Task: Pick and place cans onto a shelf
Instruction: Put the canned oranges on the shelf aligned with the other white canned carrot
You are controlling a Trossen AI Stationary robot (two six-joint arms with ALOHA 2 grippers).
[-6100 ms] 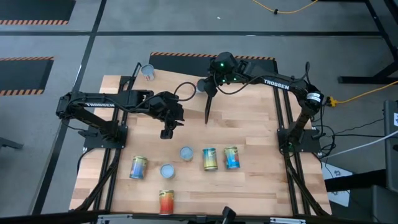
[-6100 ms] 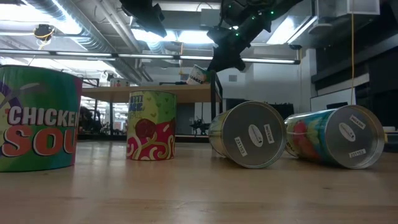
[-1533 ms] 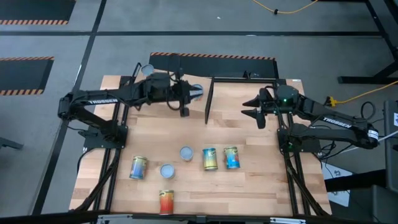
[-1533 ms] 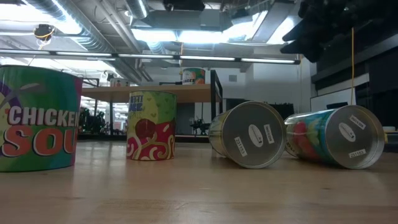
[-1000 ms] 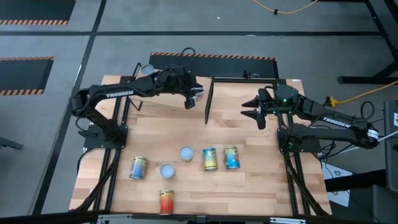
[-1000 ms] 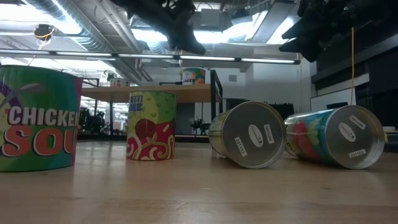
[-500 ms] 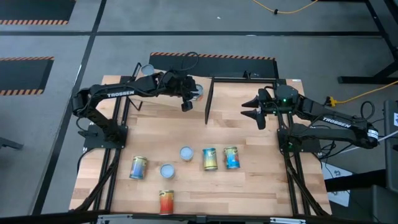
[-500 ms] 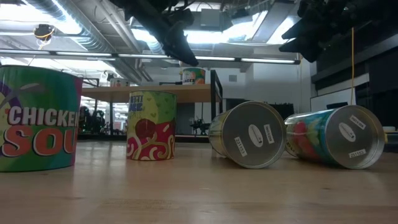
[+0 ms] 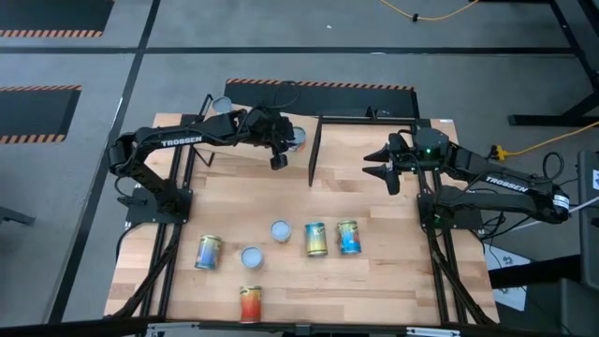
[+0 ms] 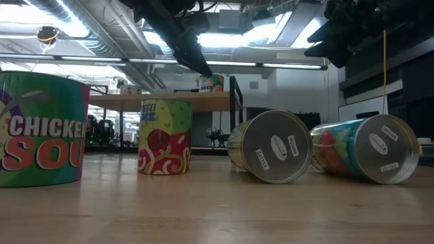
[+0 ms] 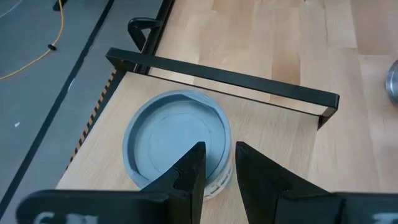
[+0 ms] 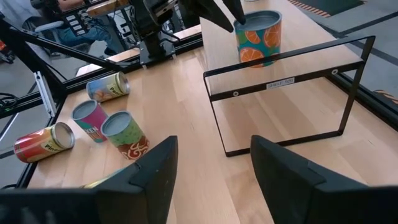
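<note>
Six cans on the tabletop (image 9: 374, 281) (image 9: 332, 159): all grouped near 6 o'clock, namely a yellow-blue can lying down (image 9: 208, 252), two upright ones (image 9: 280, 230) (image 9: 251, 257), a pair on their sides (image 9: 316, 239) (image 9: 348, 237), and a red can (image 9: 250, 303) nearest the edge. One orange-patterned can (image 12: 258, 37) stands upright on the shelf at 12 o'clock, beside the black divider (image 9: 314, 150). Left gripper (image 9: 278, 159) hangs just over its lid, fingers (image 11: 189, 177) narrowly parted, holding nothing. Right gripper (image 9: 376, 165) waits at 3 o'clock, fingers apart, empty.

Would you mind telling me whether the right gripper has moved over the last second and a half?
No. In the high view the right gripper sits at the same spot right of the shelf's black divider.
</note>
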